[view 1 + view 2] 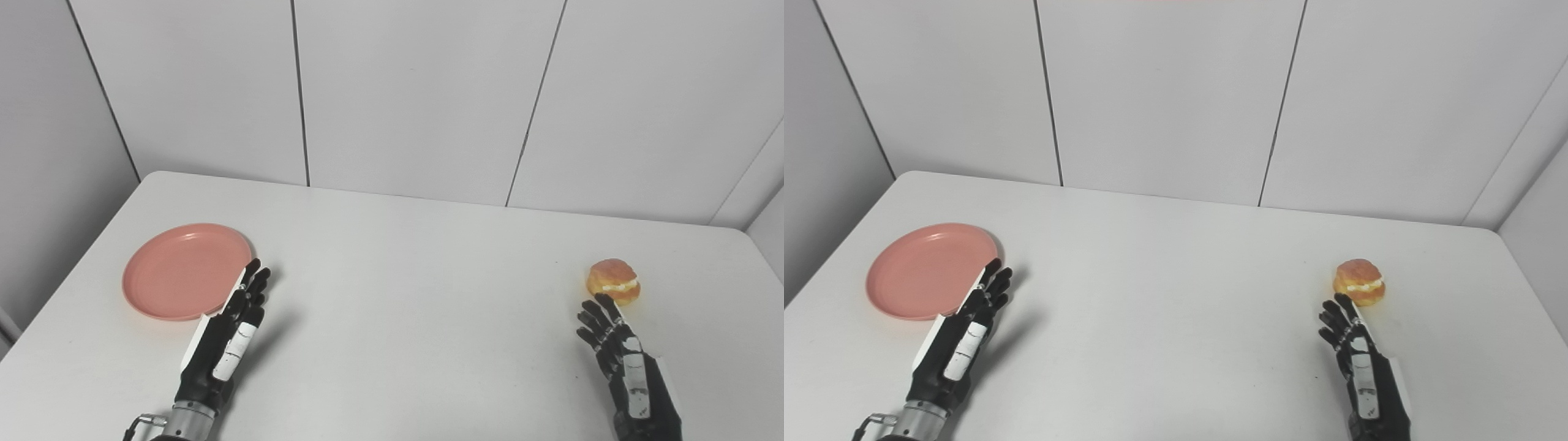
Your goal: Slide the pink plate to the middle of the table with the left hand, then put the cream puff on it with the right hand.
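A round pink plate lies flat on the left side of the white table. My left hand is open with straight fingers, its fingertips at the plate's right rim; I cannot tell whether they touch it. A golden cream puff with a white cream band sits on the right side of the table. My right hand is open and empty, just in front of the puff, its fingertips close below it. The same scene shows in the right eye view, with the plate and the puff.
The white table has rounded far corners and meets grey panelled walls behind and at both sides. The plate lies near the left edge and the puff near the right edge.
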